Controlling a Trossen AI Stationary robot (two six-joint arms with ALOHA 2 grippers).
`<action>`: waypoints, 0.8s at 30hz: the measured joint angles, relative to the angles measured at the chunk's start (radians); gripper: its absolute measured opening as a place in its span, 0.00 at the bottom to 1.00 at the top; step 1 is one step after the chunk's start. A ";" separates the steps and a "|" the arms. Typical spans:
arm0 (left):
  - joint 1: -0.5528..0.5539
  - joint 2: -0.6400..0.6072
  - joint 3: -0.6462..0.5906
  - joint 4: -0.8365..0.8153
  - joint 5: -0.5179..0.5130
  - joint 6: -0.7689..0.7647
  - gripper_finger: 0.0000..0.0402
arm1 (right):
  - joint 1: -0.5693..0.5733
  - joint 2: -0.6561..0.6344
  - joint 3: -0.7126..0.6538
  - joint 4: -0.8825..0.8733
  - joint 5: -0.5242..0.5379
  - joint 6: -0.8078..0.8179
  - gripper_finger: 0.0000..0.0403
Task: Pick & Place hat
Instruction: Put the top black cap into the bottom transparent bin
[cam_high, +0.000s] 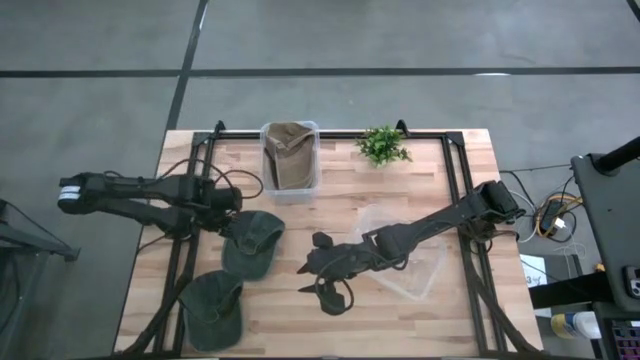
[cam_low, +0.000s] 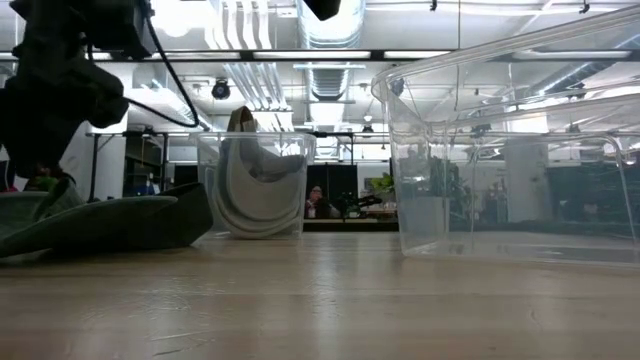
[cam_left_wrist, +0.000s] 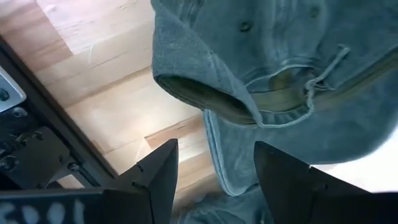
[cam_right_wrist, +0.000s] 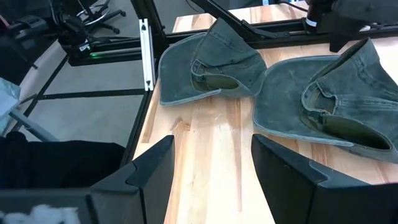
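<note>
Two dark green hats lie on the wooden table: one (cam_high: 255, 240) near the left arm, and one (cam_high: 215, 305) closer to the near edge. My left gripper (cam_high: 228, 216) is open at the first hat's left edge. In the left wrist view (cam_left_wrist: 214, 180) its fingers stand on either side of the hat's rim (cam_left_wrist: 230, 165). The low view shows that hat (cam_low: 110, 220) flat on the table. A tan hat (cam_high: 288, 155) sits folded in a small clear bin (cam_high: 314, 130). My right gripper (cam_high: 315, 265) is open at the table's middle, and its wrist view (cam_right_wrist: 211, 168) faces both green hats (cam_right_wrist: 208, 62) (cam_right_wrist: 323, 102). My left gripper comes at the green hat's rim edge (cam_left_wrist: 230, 165) slanting from above and from the table's left. One open finger is on each side of it. I cannot tell whether either finger touches the cloth. The hat lies flat on the table.
A large clear bin (cam_high: 432, 272) lies on the table's right half, under my right arm, and fills the right of the low view (cam_low: 510, 150). A small green plant (cam_high: 383, 145) stands by the far edge. Black frame rails (cam_high: 185, 250) run along both table sides.
</note>
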 joint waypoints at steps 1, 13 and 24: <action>-0.003 0.015 0.000 0.001 0.000 0.001 0.50 | 0.000 0.000 0.000 0.000 0.000 0.000 0.51; -0.035 0.194 -0.002 0.097 0.099 -0.005 0.50 | 0.006 0.000 0.000 0.000 0.001 -0.003 0.51; -0.061 0.273 -0.001 0.227 0.125 0.048 0.50 | 0.019 0.000 0.000 -0.001 -0.001 -0.018 0.51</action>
